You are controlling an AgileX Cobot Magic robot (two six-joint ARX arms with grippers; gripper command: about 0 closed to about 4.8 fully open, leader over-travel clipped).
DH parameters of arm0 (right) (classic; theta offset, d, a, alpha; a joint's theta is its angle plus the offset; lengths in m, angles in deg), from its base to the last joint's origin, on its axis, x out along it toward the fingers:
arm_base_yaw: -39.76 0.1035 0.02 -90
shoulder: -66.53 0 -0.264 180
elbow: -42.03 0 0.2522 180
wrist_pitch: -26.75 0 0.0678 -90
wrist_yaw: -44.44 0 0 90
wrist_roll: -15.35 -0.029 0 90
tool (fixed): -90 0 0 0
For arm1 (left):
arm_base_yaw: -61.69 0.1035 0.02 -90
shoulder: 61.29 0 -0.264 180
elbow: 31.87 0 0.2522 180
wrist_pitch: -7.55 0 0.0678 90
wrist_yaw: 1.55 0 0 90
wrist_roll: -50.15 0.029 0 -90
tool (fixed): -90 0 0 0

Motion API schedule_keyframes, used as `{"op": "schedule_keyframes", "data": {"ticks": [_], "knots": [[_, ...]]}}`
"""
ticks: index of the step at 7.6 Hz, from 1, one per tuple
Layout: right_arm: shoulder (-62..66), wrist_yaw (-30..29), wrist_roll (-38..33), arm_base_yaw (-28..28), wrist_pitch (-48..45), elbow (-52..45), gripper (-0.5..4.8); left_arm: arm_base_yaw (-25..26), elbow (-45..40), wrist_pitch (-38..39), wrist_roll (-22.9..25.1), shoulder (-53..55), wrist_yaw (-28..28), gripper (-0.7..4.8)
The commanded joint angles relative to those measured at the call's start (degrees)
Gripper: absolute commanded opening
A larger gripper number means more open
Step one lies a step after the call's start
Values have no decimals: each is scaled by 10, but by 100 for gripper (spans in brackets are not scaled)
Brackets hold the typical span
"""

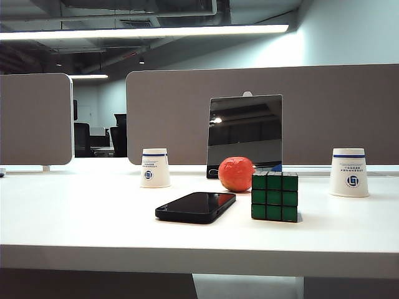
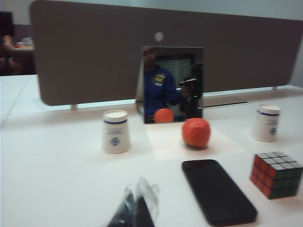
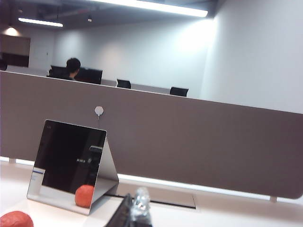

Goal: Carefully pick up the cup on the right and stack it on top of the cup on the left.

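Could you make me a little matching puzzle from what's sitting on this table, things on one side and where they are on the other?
Things:
1. phone
2. orange fruit
3. puzzle cube
4. right cup

Places:
A. upside down, alone at the far right of the table
B. just in front of the standing mirror
C. lying flat, nearest the table's front edge, left of the cube
D. right of the phone, in front of the fruit

Pairs: 1-C, 2-B, 3-D, 4-A
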Motion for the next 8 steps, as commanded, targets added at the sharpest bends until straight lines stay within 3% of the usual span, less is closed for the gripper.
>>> {"op": "schedule_keyframes", "data": {"ticks": [1, 2, 4, 5, 6, 7, 8], "knots": [[43, -2, 2, -1, 49, 65, -5, 0, 2, -36, -17, 0, -49, -6], [173, -60, 2, 0, 71, 198, -5, 0, 2, -74, -52, 0, -50, -6], [274, -98, 2, 0, 109, 293, -1, 0, 2, -85, -68, 0, -50, -6], [363, -104, 2, 0, 141, 370, 147, 0, 2, -86, -75, 0, -50, -6], [448, -104, 2, 0, 140, 418, 236, 0, 2, -87, -75, 0, -50, -5], [567, -104, 2, 0, 127, 426, 360, 0, 2, -86, -77, 0, -50, -5], [607, -104, 2, 0, 123, 426, 375, 0, 2, -86, -77, 0, -50, -6]]}}
